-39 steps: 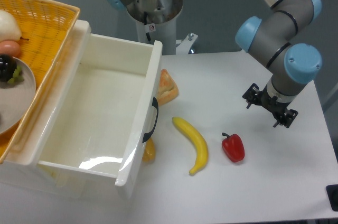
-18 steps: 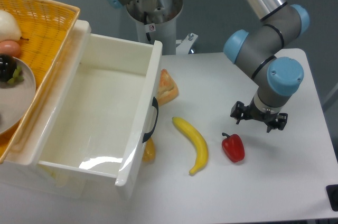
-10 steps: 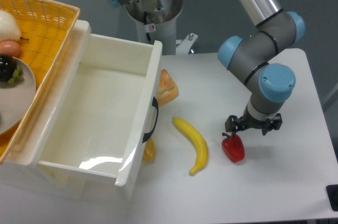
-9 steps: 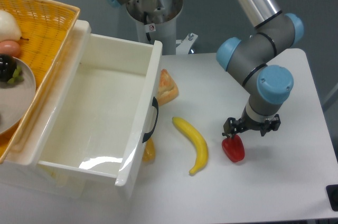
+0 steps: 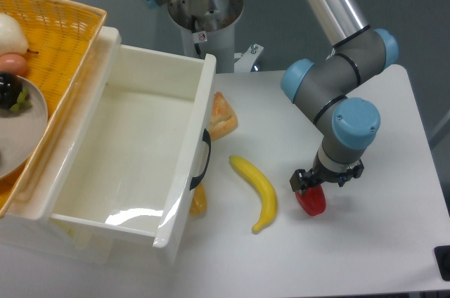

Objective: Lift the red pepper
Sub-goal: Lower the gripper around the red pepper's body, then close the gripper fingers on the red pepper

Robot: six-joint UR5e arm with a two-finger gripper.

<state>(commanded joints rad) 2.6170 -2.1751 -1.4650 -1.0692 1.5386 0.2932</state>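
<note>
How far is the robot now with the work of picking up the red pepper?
Done: the hand has come close to the red pepper, covering its top. In hand: the way down to it; the fingers are still open. Left: the grasp and the lift, since the pepper sits on the table, right of the banana.

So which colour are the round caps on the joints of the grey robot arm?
Light blue caps, clearest in the fixed camera view.
</note>
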